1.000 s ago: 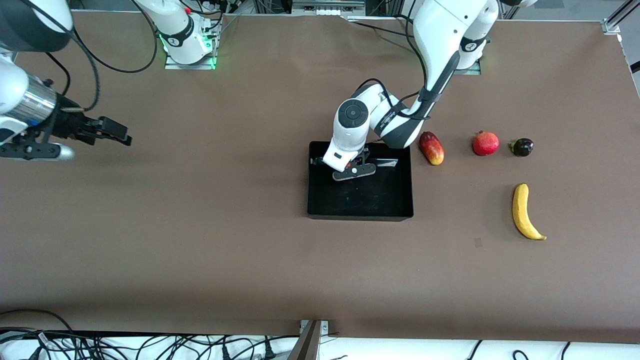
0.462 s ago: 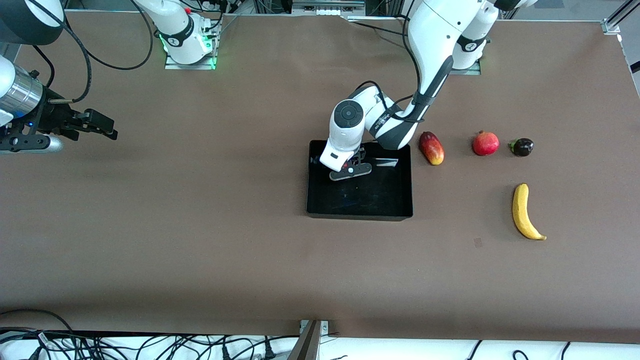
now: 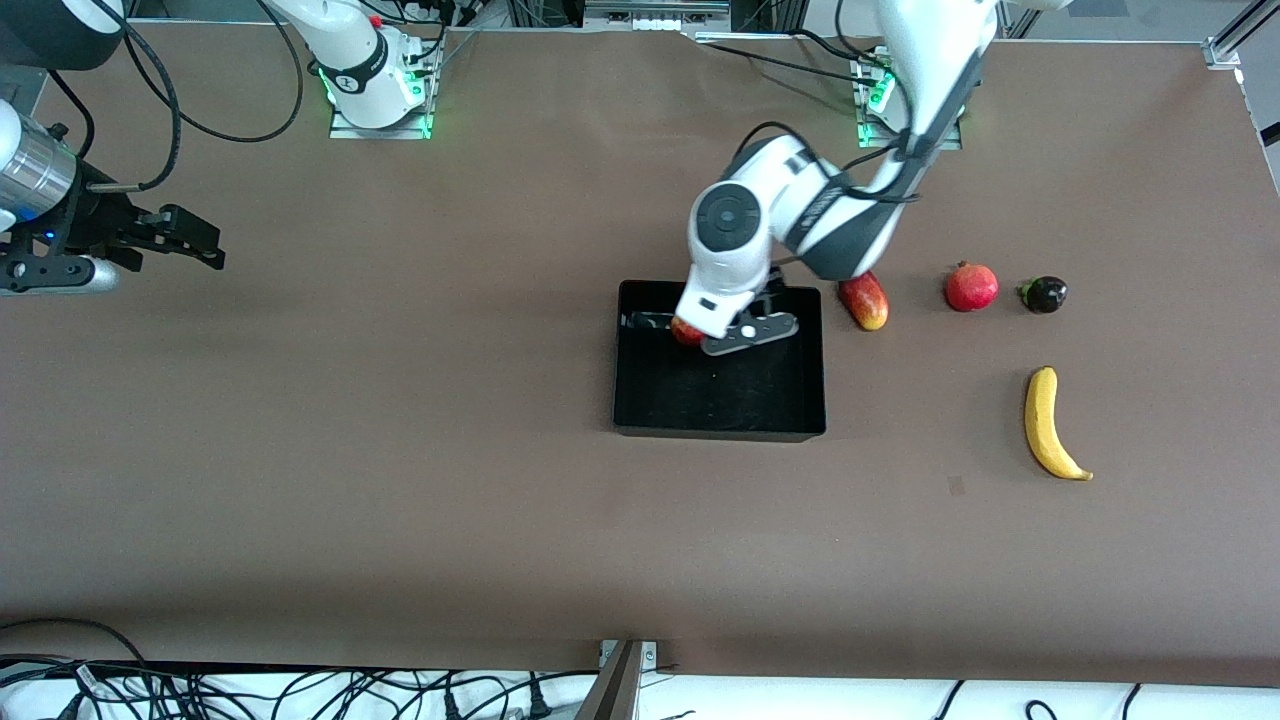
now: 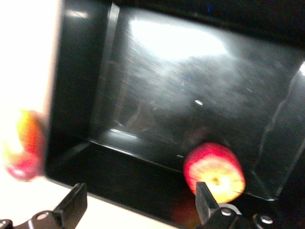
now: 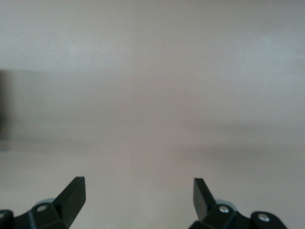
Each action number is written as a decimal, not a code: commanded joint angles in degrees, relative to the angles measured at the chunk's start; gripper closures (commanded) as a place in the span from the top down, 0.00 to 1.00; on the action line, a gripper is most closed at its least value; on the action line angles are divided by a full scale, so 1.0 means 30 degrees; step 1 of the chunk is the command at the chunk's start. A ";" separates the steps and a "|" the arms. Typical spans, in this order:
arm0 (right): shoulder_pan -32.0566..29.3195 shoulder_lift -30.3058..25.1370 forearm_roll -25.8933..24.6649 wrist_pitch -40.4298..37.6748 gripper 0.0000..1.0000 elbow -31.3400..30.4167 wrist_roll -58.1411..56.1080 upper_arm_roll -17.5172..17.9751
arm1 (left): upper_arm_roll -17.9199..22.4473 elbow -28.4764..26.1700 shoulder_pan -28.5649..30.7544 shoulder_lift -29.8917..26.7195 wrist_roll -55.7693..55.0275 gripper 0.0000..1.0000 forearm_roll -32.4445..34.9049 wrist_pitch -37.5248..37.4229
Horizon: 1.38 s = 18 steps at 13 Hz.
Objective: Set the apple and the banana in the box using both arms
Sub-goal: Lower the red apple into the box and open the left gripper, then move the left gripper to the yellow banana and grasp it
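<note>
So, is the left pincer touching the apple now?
Apart. In the left wrist view the open left pincer holds nothing; the apple lies in the box.

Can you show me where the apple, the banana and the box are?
apple (image 4: 214, 171), left wrist view, its red-yellow side.
banana (image 3: 1044, 424), front view, middle of its yellow body.
box (image 3: 720, 431), front view, its nearer wall.

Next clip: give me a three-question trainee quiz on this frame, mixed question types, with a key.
1. True or false: the apple lies in the box.
2. The left gripper is: A) open over the box B) shut on the banana C) resting on the pomegranate.
3. Fill in: the banana lies on the ____, nearer the front camera than the pomegranate.

Key: 1 true. 2 A; the wrist view shows the fingers spread, the apple free. 3 table. The right gripper waits open over bare table at its own end.
</note>
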 commanded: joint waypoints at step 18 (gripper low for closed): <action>-0.0055 0.0119 -0.0435 0.0023 1.00 0.0319 0.0080 0.0083 | 0.6699 -0.1023 0.9484 0.4536 2.3931 0.00 -0.0792 1.0335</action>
